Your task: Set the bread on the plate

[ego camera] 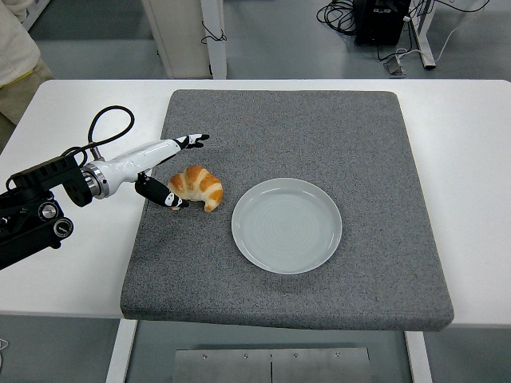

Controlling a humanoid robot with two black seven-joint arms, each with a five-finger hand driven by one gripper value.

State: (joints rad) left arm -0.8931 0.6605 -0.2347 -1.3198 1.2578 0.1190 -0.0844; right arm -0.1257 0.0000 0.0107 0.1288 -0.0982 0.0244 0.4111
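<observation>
Grey, coarse felt mat (319,144) covers most of the white table (471,159) I'm working over, and the golden, crescent-shaped croissant (197,186) lies on it just left of the smooth, round pale-blue plate (287,225), which holds nothing. I see my left hand (168,169) spread open around the croissant's left end, thumb at its tip, nothing gripped. Grasp, lift and placing all remain, I judge.

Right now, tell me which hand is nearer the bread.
Left. The left hand is right at the bread's left end, thumb beside it, fingers spread above. The right hand is not in view.
</observation>
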